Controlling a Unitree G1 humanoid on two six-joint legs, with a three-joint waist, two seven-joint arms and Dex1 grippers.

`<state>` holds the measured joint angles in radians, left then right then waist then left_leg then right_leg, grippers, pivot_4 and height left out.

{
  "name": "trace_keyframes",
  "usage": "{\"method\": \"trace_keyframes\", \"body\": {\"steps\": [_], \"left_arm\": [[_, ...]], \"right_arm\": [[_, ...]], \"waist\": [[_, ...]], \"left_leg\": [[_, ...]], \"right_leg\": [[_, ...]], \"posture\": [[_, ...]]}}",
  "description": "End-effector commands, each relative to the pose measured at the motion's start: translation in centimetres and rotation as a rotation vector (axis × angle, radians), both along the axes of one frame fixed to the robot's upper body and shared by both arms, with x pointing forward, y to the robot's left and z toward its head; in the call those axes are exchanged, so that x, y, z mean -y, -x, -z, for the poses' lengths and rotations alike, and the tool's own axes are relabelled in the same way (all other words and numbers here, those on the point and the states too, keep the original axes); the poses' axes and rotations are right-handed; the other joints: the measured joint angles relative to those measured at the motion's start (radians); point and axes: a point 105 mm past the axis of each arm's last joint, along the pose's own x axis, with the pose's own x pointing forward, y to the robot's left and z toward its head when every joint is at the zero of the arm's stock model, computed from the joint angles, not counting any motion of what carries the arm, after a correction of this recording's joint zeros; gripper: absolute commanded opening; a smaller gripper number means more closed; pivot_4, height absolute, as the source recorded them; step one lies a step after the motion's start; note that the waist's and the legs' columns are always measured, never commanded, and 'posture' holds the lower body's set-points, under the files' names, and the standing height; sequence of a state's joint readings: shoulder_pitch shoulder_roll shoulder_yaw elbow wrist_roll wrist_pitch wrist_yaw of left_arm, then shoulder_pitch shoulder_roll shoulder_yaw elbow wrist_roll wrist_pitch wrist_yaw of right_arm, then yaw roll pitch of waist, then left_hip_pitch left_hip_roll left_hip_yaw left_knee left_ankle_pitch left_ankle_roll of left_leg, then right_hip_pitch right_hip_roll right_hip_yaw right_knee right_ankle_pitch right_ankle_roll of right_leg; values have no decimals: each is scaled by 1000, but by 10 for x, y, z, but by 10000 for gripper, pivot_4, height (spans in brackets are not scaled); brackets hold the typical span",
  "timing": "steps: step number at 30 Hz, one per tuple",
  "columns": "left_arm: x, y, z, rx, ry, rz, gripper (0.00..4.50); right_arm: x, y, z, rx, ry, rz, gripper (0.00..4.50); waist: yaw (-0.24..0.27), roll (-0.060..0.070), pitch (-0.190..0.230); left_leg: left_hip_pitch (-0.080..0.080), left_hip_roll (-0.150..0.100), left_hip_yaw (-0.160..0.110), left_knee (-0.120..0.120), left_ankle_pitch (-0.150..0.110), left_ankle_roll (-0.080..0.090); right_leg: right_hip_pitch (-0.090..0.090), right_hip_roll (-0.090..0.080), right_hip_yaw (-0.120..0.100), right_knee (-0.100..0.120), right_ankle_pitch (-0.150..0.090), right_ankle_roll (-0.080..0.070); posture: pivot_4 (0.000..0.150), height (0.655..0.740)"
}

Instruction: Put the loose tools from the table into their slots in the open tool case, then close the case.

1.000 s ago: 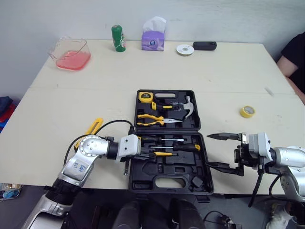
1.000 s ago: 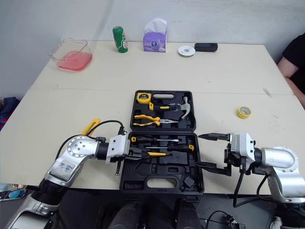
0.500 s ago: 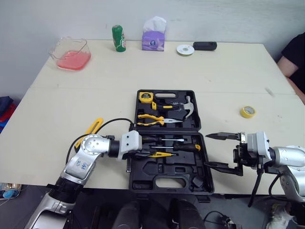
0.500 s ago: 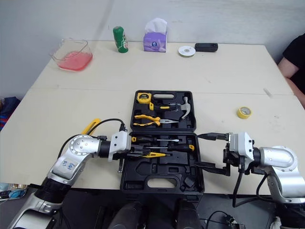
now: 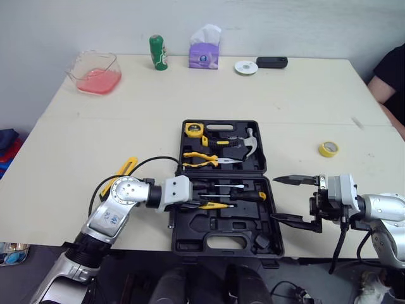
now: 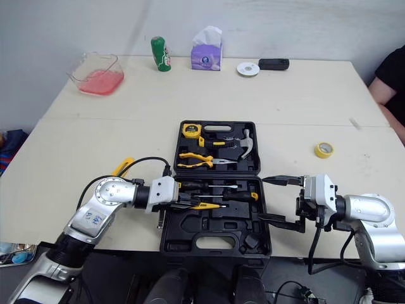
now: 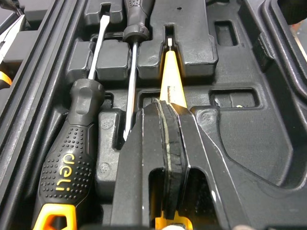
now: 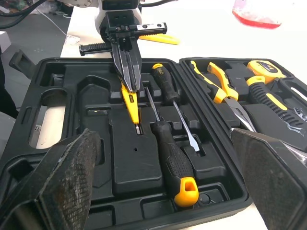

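1. Right tool, fingers wide apart, holding nothing, just beside the right edge of the tool case.
2. Left tool, fingers together, over the yellow screwdriver, tip in a slot of the case's near half, beside a black-handled screwdriver.
3. Yellow loose piece on the tabletop, left of the open case.
4. Farther off, yellow tape roll to the right.

The left arm and right arm wear rounded silver shells with white wrist blocks, black cables, black fingers.
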<state>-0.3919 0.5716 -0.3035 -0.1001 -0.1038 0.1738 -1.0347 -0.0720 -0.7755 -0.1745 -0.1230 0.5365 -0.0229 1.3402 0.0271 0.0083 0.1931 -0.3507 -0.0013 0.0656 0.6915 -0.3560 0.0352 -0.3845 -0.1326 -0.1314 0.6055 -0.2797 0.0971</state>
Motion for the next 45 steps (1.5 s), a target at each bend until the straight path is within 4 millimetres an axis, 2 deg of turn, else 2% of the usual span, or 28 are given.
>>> {"method": "trace_keyframes", "body": {"steps": [1,5,9,11,12,15,17,20,22,23,25,27,30,33,38,45], "left_arm": [[-17,1,32,-110,-108,-59,625],[-14,-2,13,-52,-27,-33,625],[-17,-14,-18,64,100,-62,625],[-28,-10,-33,92,142,-44,625],[-37,-2,-46,92,186,-12,625],[-66,7,-61,110,207,-39,9724],[-81,6,-65,126,209,-108,19016],[-122,3,-77,165,245,-303,32876],[-148,3,-79,189,233,-412,43375],[-168,3,-80,206,228,-497,44795],[-208,6,-83,243,236,-666,44795],[-238,12,-83,274,239,-792,44795],[-290,30,-72,292,177,-1005,44795],[-322,47,-61,277,139,-1143,44795],[-351,72,-48,254,157,-1300,44795],[-354,77,-46,251,152,-1311,44795]], "right_arm": [[2,1,-12,50,6,0,45000],[8,0,-14,52,13,11,45000],[20,-3,-22,15,-15,82,45000],[31,-3,-26,15,20,114,45000],[43,-5,-30,35,44,150,45000],[70,-12,-41,105,92,255,45000],[85,-17,-46,143,112,318,45000],[127,-25,-57,207,152,467,45000],[147,-26,-58,220,174,533,45000],[157,-25,-57,219,189,568,45000],[176,-23,-55,221,209,639,45000],[190,-23,-53,245,234,695,45000],[204,-21,-43,234,271,754,45000],[211,-22,-40,235,261,797,45000],[222,-21,-37,233,277,876,45000],[219,-26,-35,228,265,868,45000]], "waist": [[-1,1,-1],[-2,2,-1],[-2,2,-1],[-2,2,-1],[-3,1,-1],[-9,1,0],[-8,1,0],[-7,1,0],[-7,1,1],[-6,1,1],[-8,1,1],[-13,1,1],[-22,1,1],[-33,2,1],[-39,2,1],[-42,2,1]], "left_leg": [[1,0,0,0,0,0],[1,2,-1,0,-1,-1],[-1,2,-1,0,-1,-1],[-2,2,0,1,-1,-1],[-3,2,0,1,-1,-1],[-5,3,2,0,-1,-1],[-5,3,2,0,-1,-1],[-4,2,3,1,-1,-1],[-4,2,3,0,-1,-1],[-5,2,2,0,-1,-1],[-4,3,3,-2,-1,-1],[-5,3,3,-2,-1,-1],[-4,3,5,-2,-1,-1],[-3,3,5,-6,-1,-2],[-2,4,6,-7,-3,-4],[-2,4,6,-8,-4,-7]], "right_leg": [[1,-1,0,-1,0,0],[1,-2,0,-1,0,0],[0,-2,0,-1,0,0],[-2,-2,0,-1,0,0],[-3,-2,0,-1,0,0],[-7,-1,1,0,0,0],[-6,-1,0,0,0,0],[-6,-1,1,-1,0,0],[-6,-1,1,0,0,0],[-6,-1,1,0,0,0],[-7,-1,1,-1,0,0],[-7,-1,1,-1,0,-1],[-7,-2,1,-3,0,-1],[-8,-3,2,-4,0,-1],[-10,-4,4,-4,-1,-2],[-10,-5,3,-4,-1,-2]], "posture": [[1500,7400],[1500,7400],[1500,7400],[1500,7400],[1500,7400],[1500,7400],[1500,7400],[1500,7400],[1500,7400],[1500,7400],[1500,7400],[1500,7400],[1500,7400],[1500,7400],[1500,7400],[1500,7400]]}}
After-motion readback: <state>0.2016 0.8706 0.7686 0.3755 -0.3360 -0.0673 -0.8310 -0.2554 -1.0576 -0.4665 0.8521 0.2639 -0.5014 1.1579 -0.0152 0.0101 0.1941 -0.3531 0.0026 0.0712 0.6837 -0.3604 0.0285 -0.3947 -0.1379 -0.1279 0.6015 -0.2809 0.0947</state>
